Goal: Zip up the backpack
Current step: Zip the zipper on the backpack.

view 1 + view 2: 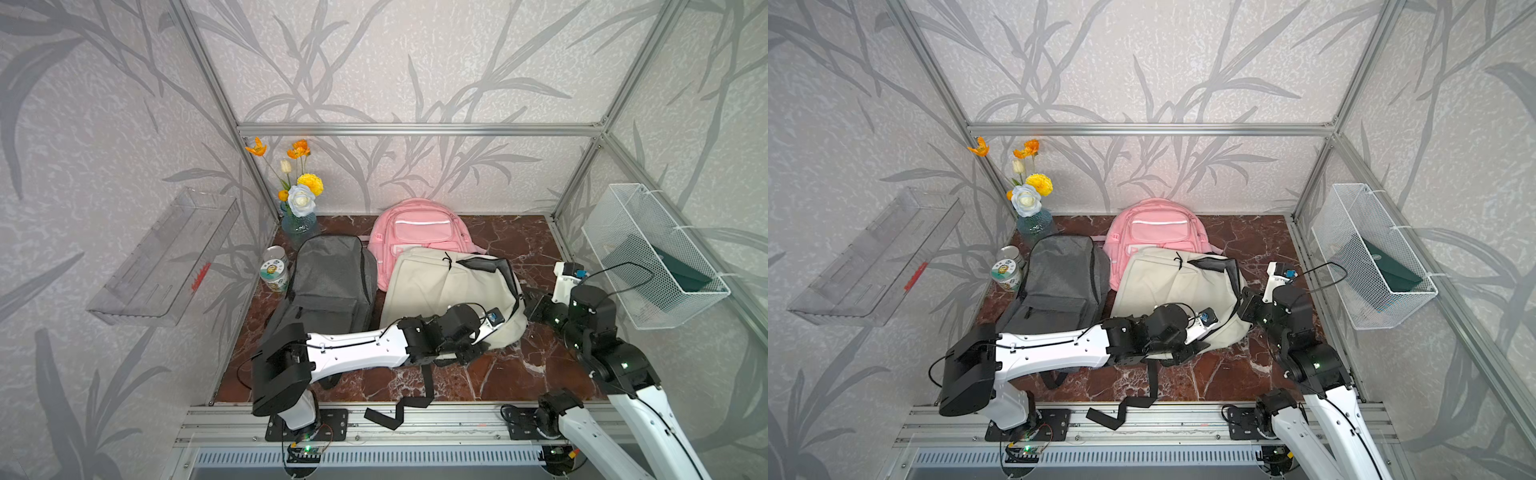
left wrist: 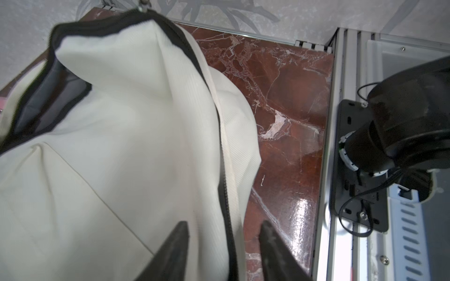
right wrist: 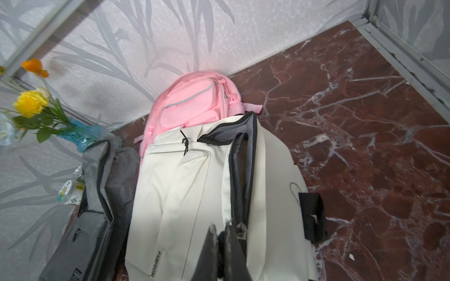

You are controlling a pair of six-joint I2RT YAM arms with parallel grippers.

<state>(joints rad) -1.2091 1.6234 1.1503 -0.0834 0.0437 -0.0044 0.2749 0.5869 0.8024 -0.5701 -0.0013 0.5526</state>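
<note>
Left gripper sits nearest in the left wrist view. Its fingers are spread apart, straddling the black zipper on the cream backpack, with nothing clamped. The finger bases are cut off by the frame. In both top views my own wrist hides it.

My right gripper is closed at the near end of the open zipper run. Something small and dark sits between the tips; can't make out whether it's the pull.

The cream backpack lies flat mid-desk, between the grey backpack and my right arm. The main compartment gapes and grey lining shows. My left arm covers its near edge and the grey backpack's lower part. The pink backpack is half buried under the cream one's top.

Counts:
- 3 backpacks
- 2 cans, touching, beside the grey backpack
- 1 blue vase of flowers in the back corner
- 1 clear tray on the left wall
- 1 wire basket on the right wall, holding a dark green item that I can't identify
- 1 black strap trailing off the desk over the front rail

Writing:
- "FASHION" on the cream backpack's side label
- The can print and the red mark on the tray are too small to read
</note>
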